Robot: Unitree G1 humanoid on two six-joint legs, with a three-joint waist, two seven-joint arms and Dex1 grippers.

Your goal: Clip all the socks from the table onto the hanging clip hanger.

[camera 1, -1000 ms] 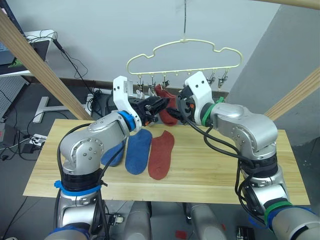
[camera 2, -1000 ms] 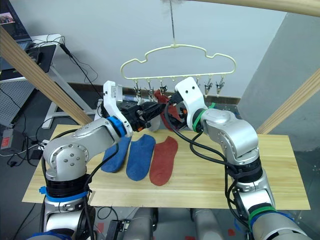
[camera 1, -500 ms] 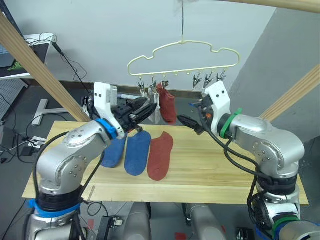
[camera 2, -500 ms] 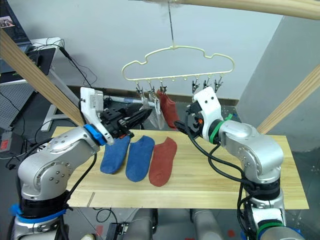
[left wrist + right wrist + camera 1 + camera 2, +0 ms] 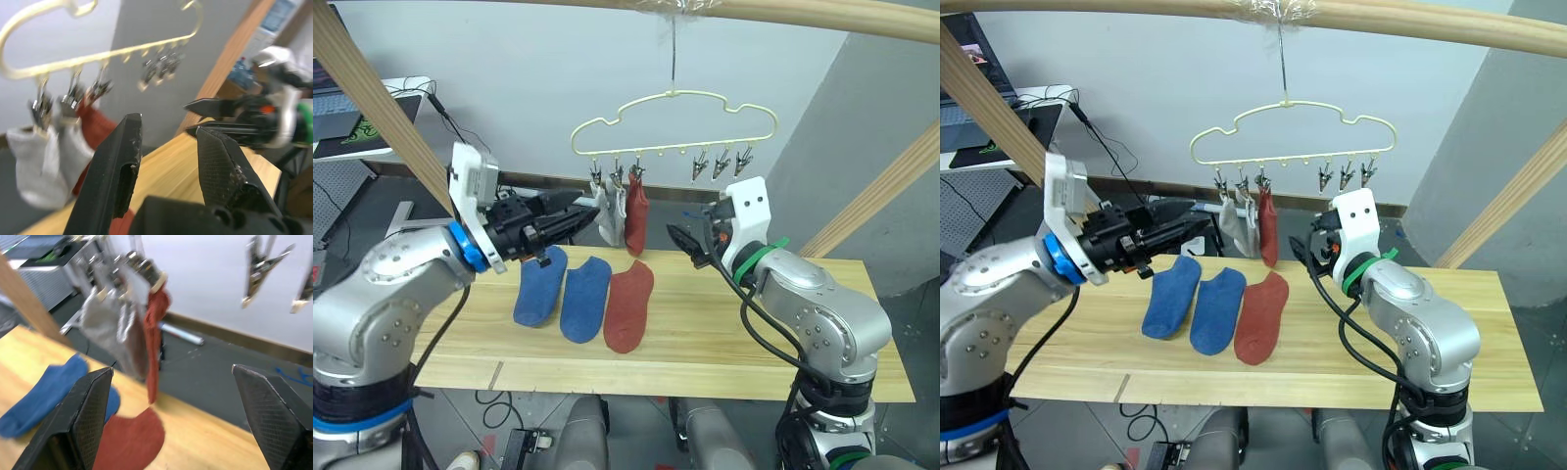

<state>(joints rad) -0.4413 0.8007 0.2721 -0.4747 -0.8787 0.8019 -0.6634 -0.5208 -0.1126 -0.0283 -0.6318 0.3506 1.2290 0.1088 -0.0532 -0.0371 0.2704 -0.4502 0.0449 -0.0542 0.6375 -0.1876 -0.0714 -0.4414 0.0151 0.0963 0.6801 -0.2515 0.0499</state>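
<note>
The clip hanger [image 5: 674, 125] hangs from a wooden pole [image 5: 754, 12] above the far edge of the counter [image 5: 705, 338]. Two light grey socks [image 5: 609, 213] and one rust-red sock [image 5: 635, 214] hang from the clips at its left end; the clips to the right are bare. Two blue socks [image 5: 563, 292] and a second rust-red sock [image 5: 628, 305] lie side by side on the counter. The left tool [image 5: 576, 217] hovers left of the hung socks, fingers apart, gripping nothing. The right tool [image 5: 685, 241] hovers to their right, fingers spread wide, empty.
</note>
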